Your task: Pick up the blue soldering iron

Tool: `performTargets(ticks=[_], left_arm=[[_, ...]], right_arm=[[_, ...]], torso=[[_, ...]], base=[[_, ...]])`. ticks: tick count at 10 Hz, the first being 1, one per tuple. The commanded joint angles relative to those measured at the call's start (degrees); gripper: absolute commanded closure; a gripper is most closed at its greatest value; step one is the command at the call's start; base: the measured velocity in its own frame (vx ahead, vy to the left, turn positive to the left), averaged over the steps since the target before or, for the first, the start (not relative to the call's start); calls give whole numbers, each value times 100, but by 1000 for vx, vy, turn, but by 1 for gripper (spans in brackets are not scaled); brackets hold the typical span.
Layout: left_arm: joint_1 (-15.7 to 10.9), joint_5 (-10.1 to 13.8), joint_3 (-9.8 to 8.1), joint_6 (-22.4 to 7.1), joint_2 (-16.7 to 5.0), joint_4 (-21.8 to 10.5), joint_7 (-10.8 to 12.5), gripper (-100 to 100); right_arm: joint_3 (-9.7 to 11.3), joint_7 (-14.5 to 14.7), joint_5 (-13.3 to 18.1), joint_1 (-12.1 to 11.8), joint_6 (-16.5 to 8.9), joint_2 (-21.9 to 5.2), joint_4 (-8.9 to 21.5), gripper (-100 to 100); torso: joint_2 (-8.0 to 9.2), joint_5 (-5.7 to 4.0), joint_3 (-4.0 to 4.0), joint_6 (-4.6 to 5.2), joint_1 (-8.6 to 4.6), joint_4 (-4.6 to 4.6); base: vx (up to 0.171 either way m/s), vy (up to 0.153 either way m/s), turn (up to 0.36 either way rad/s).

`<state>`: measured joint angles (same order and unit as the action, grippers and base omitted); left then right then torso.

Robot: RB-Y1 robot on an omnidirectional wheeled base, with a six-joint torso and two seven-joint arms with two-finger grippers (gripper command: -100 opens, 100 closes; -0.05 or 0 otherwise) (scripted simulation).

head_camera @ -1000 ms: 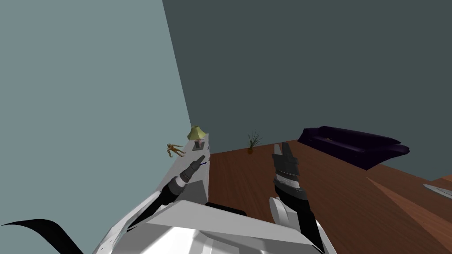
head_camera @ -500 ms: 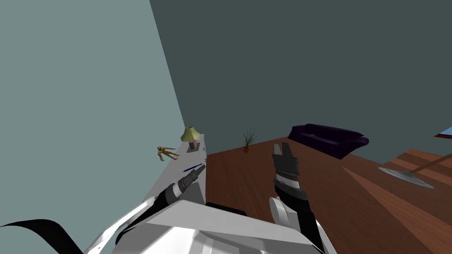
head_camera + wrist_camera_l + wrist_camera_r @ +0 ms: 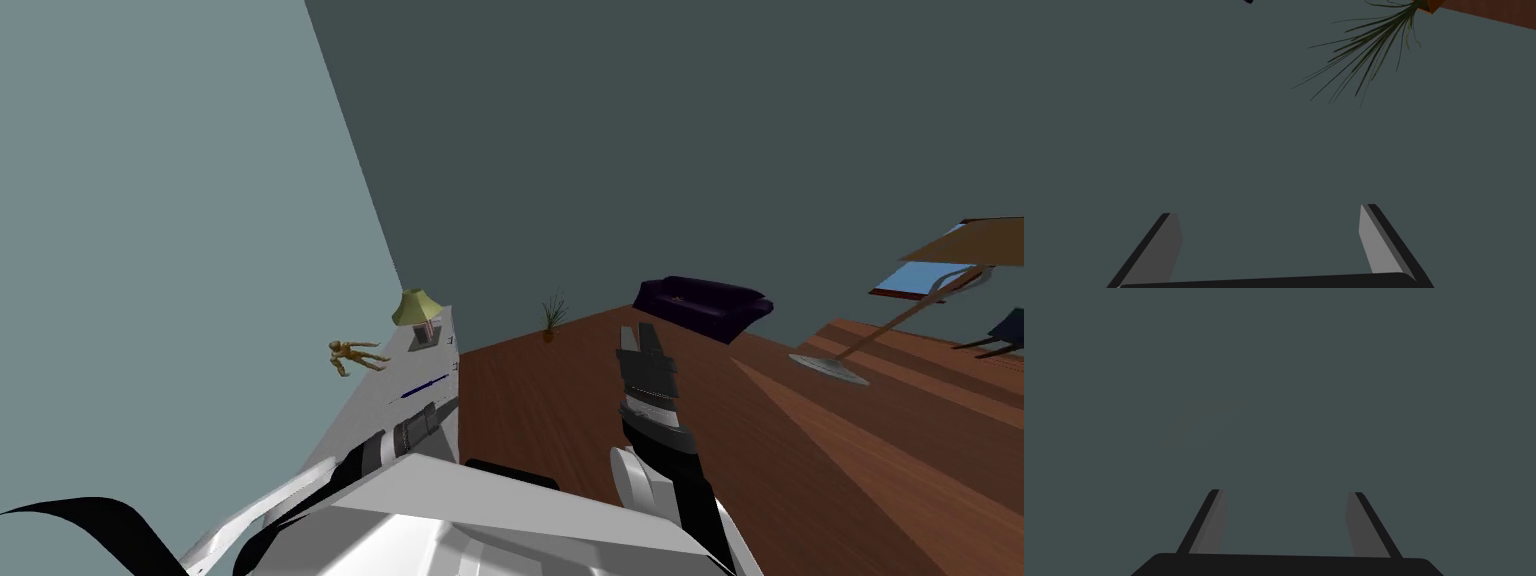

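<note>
The blue soldering iron [image 3: 425, 386] is a thin blue stick lying flat on the long white cabinet top [image 3: 385, 415] along the left wall. In the head view my left gripper [image 3: 445, 408] hovers just short of the iron's near end, by the cabinet's floor-side edge. The left wrist view shows this gripper [image 3: 1269, 210] open, with nothing between the fingers and pointing at the dark wall. My right gripper [image 3: 640, 345] is raised over the wooden floor, well right of the cabinet. In its wrist view the right gripper [image 3: 1285, 492] is open and holds nothing.
Farther along the cabinet stand a green-shaded lamp [image 3: 415, 308] and a wooden mannequin figure [image 3: 355, 355]. A potted plant [image 3: 550, 315] sits by the far wall, and a dark sofa [image 3: 705, 303] is to its right. A floor lamp [image 3: 880, 335] stands at the right.
I have turned right, so everything slid left in the head view and the floor lamp came in. My left arm drew back from over the iron, which now shows in full.
</note>
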<state>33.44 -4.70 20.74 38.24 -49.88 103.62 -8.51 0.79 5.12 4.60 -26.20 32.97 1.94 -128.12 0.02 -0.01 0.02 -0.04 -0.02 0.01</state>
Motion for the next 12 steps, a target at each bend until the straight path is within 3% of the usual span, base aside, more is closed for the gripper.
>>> performTargets(ticks=[1, 2, 3, 4, 5, 6, 8, 9, 10, 11, 12], left_arm=[[-14, 13, 0, -16, -159, -9, 41, -100], [-17, -50, 190, -14, -396, -229, 50, -100], [-17, -50, 190, -14, -493, -229, 50, -100], [-31, -118, 383, -18, -668, -452, 61, -100], [-31, -118, 383, -18, -825, -452, 61, -100], [-53, -190, 579, -30, -982, -675, 74, -100], [-53, -190, 579, -30, -1151, -675, 74, -100], [-85, -266, 776, -48, -1352, -899, 88, -100], [-85, -266, 776, -48, -1466, -899, 88, -100], [-125, -345, 974, -73, -1658, -1122, 103, -100], [-125, -345, 974, -73, -1768, -1122, 103, -100]], right_arm=[[0, 0, 0, 0, 0, 0, 0, 0], [0, 0, 0, 0, 0, 0, 0, 0], [1, 0, 0, 1, 0, 0, 0, 0], [0, 0, 0, 0, 0, 0, 0, 0], [1, 0, 0, 1, 0, 0, 0, 0], [0, 0, 0, 0, 0, 0, 0, 0], [0, 0, 0, 0, 0, 0, 0, 0], [0, 0, 0, 0, 0, 0, 0, 0], [0, 0, 0, 1, 0, 0, 0, 0], [0, 0, 0, 0, 0, 0, 0, 0], [0, 0, 0, 1, 0, 0, 0, 0]], torso=[[0, 0, 0, 0, 0, 0], [0, 1, 0, -1, 2, 0], [0, 1, 0, 5, -1, 0], [-1, 0, 0, 1, 1, 0], [-1, 0, -1, 4, 0, 0], [0, 0, 0, -1, 1, 0], [-2, 0, -1, 0, 1, 0], [-2, 1, -1, -1, 3, 0], [-3, 1, -2, 5, 1, -1], [-2, 1, -1, -2, 4, 0], [-4, 1, -2, 4, 3, -1]], base=[[-2, -4, 47], [-1, -16, -211], [-2, -11, -129], [0, -16, -231], [0, -9, -111], [1, -16, -195], [1, -5, -65], [5, -11, -268], [4, -3, -118], [5, -8, -215], [4, -2, -102]])
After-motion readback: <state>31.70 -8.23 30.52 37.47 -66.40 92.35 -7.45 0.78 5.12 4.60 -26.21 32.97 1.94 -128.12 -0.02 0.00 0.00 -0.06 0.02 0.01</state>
